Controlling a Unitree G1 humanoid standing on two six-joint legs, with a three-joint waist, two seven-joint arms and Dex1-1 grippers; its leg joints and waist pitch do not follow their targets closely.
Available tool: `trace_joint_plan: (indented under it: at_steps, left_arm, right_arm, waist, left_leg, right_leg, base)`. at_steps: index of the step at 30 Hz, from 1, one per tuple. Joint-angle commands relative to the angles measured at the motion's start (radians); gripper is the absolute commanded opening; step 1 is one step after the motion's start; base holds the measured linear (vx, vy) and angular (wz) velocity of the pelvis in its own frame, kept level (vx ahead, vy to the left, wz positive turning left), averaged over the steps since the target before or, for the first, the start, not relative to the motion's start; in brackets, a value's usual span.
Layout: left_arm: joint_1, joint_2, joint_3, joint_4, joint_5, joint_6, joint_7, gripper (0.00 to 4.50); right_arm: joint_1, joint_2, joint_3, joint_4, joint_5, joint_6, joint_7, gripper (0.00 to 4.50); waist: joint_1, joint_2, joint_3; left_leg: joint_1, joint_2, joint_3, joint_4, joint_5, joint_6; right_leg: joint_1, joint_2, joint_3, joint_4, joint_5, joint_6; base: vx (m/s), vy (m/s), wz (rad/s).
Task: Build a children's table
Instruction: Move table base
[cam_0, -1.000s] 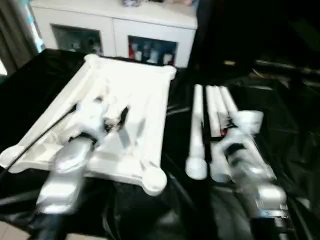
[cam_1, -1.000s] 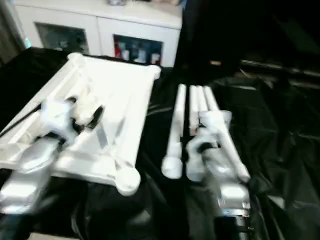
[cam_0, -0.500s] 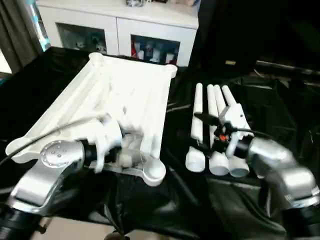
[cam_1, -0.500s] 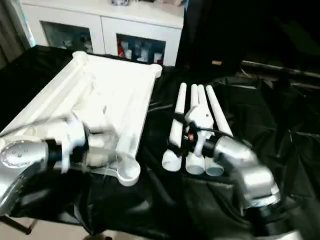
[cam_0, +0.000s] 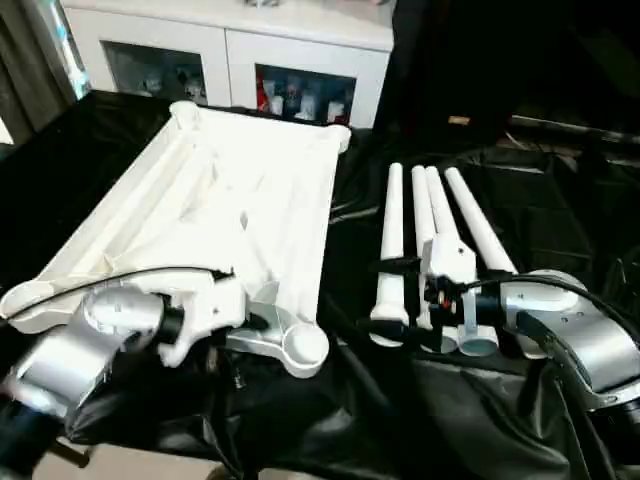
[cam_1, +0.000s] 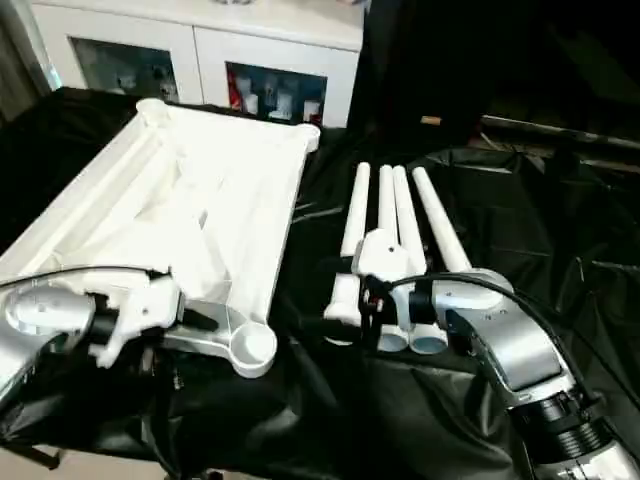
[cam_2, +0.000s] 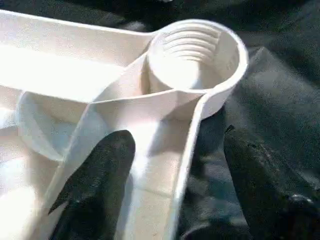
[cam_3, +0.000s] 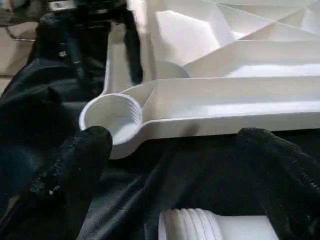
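Since a second ago both my arms swung inward, the left claw (cam_0: 262, 322) straddling the table top (cam_0: 235, 215) rim by its near socket, the right claw (cam_0: 385, 297) wide beside the legs (cam_0: 425, 255) on the black sheet (cam_0: 560, 230) — a shallow bite may slip off.

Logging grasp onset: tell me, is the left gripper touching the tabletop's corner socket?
Cannot tell. Left wrist view: left gripper straddles the tabletop rim below the corner socket; contact unclear.

We see the table top (cam_0: 240, 210) lying underside up on our left, four tube legs (cam_0: 430, 250) side by side to its right, cabinet (cam_0: 230, 50) behind.
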Motion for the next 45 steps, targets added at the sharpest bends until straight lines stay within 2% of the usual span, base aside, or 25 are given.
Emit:
trace_joint_plan:
  at_steps: [1,3,8,10,11,12,20,22,26,28,30,36,37,38,40,45]
  left_arm:
    - [-0.023,0.015,-0.002,0.019,0.019,-0.019,-0.027,2.96]
    - [-0.047,0.023,-0.001,0.054,0.017,-0.031,-0.061,2.78]
    - [-0.072,0.042,-0.016,0.083,0.023,-0.03,-0.108,2.46]
    - [-0.082,0.046,-0.024,0.101,0.04,-0.038,-0.116,2.28]
    - [-0.084,0.047,-0.025,0.105,0.043,-0.04,-0.118,2.17]
    - [-0.089,0.045,-0.024,0.115,0.047,-0.046,-0.119,2.1]
    - [-0.113,0.025,-0.027,0.165,0.109,-0.087,-0.072,1.56]
    - [-0.106,0.023,-0.027,0.157,0.112,-0.082,-0.065,1.27]
    - [-0.092,0.013,-0.019,0.146,0.117,-0.086,-0.045,1.15]
    - [-0.085,0.009,-0.015,0.14,0.118,-0.09,-0.039,0.83]
    - [-0.068,-0.001,0.0,0.128,0.127,-0.116,-0.005,0.76]
    - [-0.067,-0.005,0.017,0.134,0.184,-0.17,0.091,0.34]
    - [-0.07,-0.001,0.018,0.138,0.196,-0.179,0.104,0.26]
    - [-0.073,0.001,0.022,0.143,0.204,-0.188,0.117,0.26]
    - [-0.08,-0.004,0.033,0.162,0.207,-0.208,0.141,0.18]
    - [-0.088,0.0,0.043,0.205,0.219,-0.239,0.152,0.01]
  right_arm:
    - [-0.012,-0.011,0.003,-0.024,0.013,0.019,0.029,4.5]
    - [-0.011,-0.015,0.01,-0.036,0.03,0.034,0.052,4.5]
    - [-0.014,-0.021,0.017,-0.03,0.025,0.036,0.07,4.5]
    - [-0.017,-0.025,0.021,-0.026,0.019,0.037,0.079,4.5]
    - [-0.017,-0.025,0.022,-0.025,0.018,0.037,0.081,4.5]
    - [-0.019,-0.024,0.023,-0.026,0.017,0.042,0.084,4.5]
    - [-0.028,-0.021,0.043,-0.024,0.003,0.042,0.09,4.5]
    - [-0.026,-0.022,0.046,-0.021,-0.002,0.036,0.089,4.5]
    - [-0.023,-0.018,0.046,-0.018,-0.01,0.032,0.089,4.5]
    - [-0.023,-0.017,0.047,-0.018,-0.011,0.031,0.088,4.5]
    - [-0.021,-0.013,0.049,-0.017,-0.014,0.029,0.084,4.5]
    - [-0.016,-0.007,0.048,-0.018,-0.018,0.025,0.081,4.5]
    - [-0.014,-0.005,0.048,-0.018,-0.02,0.023,0.08,4.5]
    - [-0.013,-0.003,0.049,-0.018,-0.021,0.022,0.079,4.5]
    - [-0.013,0.0,0.049,-0.017,-0.02,0.021,0.078,4.5]
    - [-0.015,0.007,0.05,-0.011,-0.027,0.012,0.075,4.5]
  waist:
    - [0.005,0.009,-0.052]
    - [0.007,0.009,-0.048]
    - [0.007,0.011,-0.045]
    - [0.009,0.014,-0.047]
    - [0.01,0.012,-0.047]
    - [0.012,0.015,-0.047]
    - [0.024,0.013,-0.05]
    - [0.028,0.013,-0.049]
    - [0.028,0.011,-0.047]
    - [0.029,0.012,-0.046]
    - [0.029,0.012,-0.046]
    - [0.027,0.008,-0.049]
    - [0.026,0.007,-0.049]
    - [0.023,0.007,-0.051]
    - [0.021,0.006,-0.052]
    - [0.018,0.005,-0.054]
  left_leg:
    - [0.02,0.068,-0.023,-0.083,-0.102,0.033]
    - [0.023,0.07,-0.024,-0.087,-0.154,0.014]
    - [0.028,0.073,-0.026,-0.093,-0.207,-0.021]
    - [0.03,0.072,-0.025,-0.092,-0.202,-0.024]
    - [0.029,0.072,-0.025,-0.092,-0.198,-0.023]
    - [0.028,0.073,-0.026,-0.092,-0.194,-0.024]
    - [0.03,0.074,-0.023,-0.09,-0.178,-0.025]
    - [0.031,0.075,-0.024,-0.092,-0.191,-0.03]
    - [0.031,0.076,-0.025,-0.094,-0.214,-0.038]
    - [0.03,0.076,-0.025,-0.094,-0.218,-0.039]
    - [0.029,0.077,-0.026,-0.095,-0.222,-0.04]
    - [0.026,0.076,-0.026,-0.093,-0.192,-0.029]
    - [0.025,0.076,-0.026,-0.093,-0.186,-0.027]
    - [0.018,0.075,-0.029,-0.093,-0.168,-0.024]
    - [0.019,0.074,-0.028,-0.09,-0.159,-0.021]
    - [0.024,0.071,-0.022,-0.085,-0.122,0.0]
  right_leg:
    - [0.028,-0.09,0.05,-0.066,0.017,-0.24]
    - [0.026,-0.092,0.051,-0.073,-0.059,-0.235]
    - [0.022,-0.095,0.053,-0.078,-0.123,-0.226]
    - [0.021,-0.094,0.053,-0.077,-0.112,-0.226]
    - [0.022,-0.094,0.053,-0.077,-0.102,-0.226]
    - [0.023,-0.095,0.053,-0.074,-0.094,-0.228]
    - [0.023,-0.096,0.053,-0.071,-0.045,-0.238]
    - [0.022,-0.097,0.053,-0.072,-0.067,-0.235]
    - [0.021,-0.098,0.053,-0.075,-0.103,-0.23]
    - [0.021,-0.099,0.054,-0.077,-0.118,-0.224]
    - [0.021,-0.099,0.054,-0.078,-0.129,-0.22]
    - [0.024,-0.098,0.053,-0.075,-0.085,-0.217]
    - [0.025,-0.098,0.053,-0.073,-0.077,-0.217]
    - [0.031,-0.098,0.051,-0.069,-0.054,-0.217]
    - [0.029,-0.097,0.049,-0.069,-0.034,-0.215]
    - [0.027,-0.094,0.05,-0.064,0.033,-0.238]
  base:
    - [0.0,0.0,0.0]
    - [0.0,0.0,0.0]
    - [0.0,0.0,0.0]
    - [0.0,0.0,0.0]
    - [0.0,0.0,0.0]
    - [0.0,0.0,0.0]
    - [0.0,0.0,0.0]
    - [0.0,0.0,0.0]
    - [0.0,0.0,0.0]
    - [0.0,0.0,0.0]
    - [0.0,0.0,0.0]
    - [0.0,0.0,0.0]
    - [0.0,0.0,0.0]
    - [0.0,0.0,0.0]
    - [0.0,0.0,0.0]
    - [0.0,0.0,0.0]
